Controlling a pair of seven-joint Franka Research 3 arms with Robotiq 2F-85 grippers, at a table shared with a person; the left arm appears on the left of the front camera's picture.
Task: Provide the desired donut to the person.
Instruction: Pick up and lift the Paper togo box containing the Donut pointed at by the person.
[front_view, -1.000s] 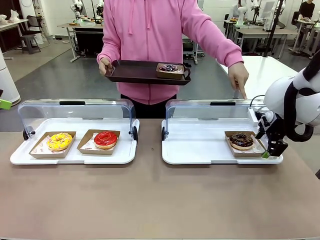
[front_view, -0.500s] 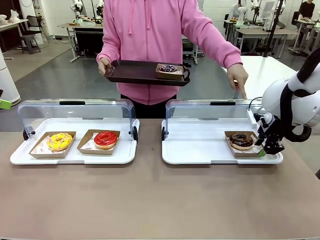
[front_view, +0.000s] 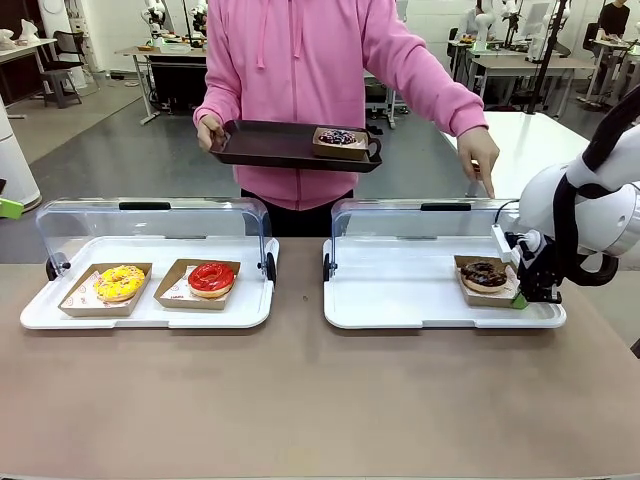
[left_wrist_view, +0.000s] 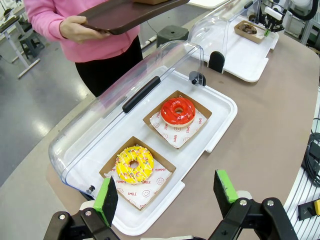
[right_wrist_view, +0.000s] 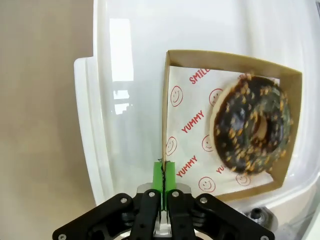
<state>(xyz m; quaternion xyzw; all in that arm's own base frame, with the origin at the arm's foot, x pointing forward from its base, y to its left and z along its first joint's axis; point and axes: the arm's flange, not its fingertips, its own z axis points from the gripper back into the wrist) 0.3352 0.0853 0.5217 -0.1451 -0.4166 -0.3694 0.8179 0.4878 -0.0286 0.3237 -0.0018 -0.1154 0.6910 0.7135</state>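
Observation:
The person in a pink hoodie stands across the table, one finger pointing down at the chocolate donut. That donut lies in a cardboard tray at the right end of the right white case. My right gripper is shut on the cardboard tray's near edge. The person's other hand holds a dark serving tray carrying a sprinkled donut in its box. Off to the left of the left case, my left gripper hangs open with nothing in it.
The left white case holds a yellow donut and a red donut. Both clear lids stand raised at the back. Bare table lies along the near side.
My right gripper moved in and down to the cardboard tray's edge and closed on it; the tray has shifted slightly. The person's pointing hand stays put.

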